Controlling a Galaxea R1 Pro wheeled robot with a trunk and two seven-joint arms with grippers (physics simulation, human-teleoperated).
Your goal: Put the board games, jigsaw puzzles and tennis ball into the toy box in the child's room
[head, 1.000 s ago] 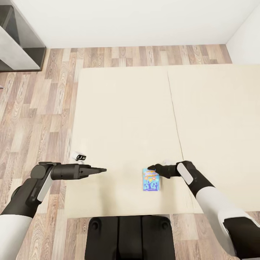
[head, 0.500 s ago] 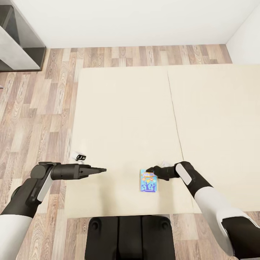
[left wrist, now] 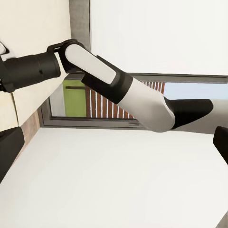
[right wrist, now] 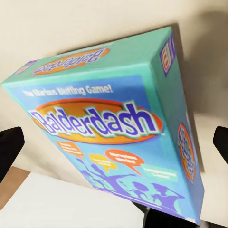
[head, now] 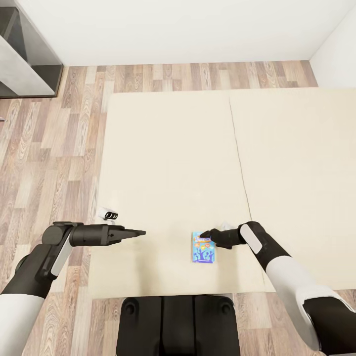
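A blue-green Balderdash board game (head: 202,251) lies flat on the cream bed (head: 168,163), near its front edge. My right gripper (head: 204,233) hovers at the box's far end, open. In the right wrist view the box (right wrist: 109,128) lies between the two dark fingertips (right wrist: 9,145), which stand clear of its sides. My left gripper (head: 141,232) hangs over the bed to the left of the box, open, with nothing in it. The left wrist view looks past its fingertips (left wrist: 9,147) at my right arm (left wrist: 104,80).
A seam (head: 240,163) divides the bed into two halves. A small white and black object (head: 108,214) sits by the bed's left edge above the wooden floor (head: 49,148). A grey cabinet (head: 24,59) stands at the far left. My base (head: 178,321) is against the bed's front edge.
My right gripper has slid a little to the left over the box's far end, and the box has shifted slightly left with it. The left arm is still.
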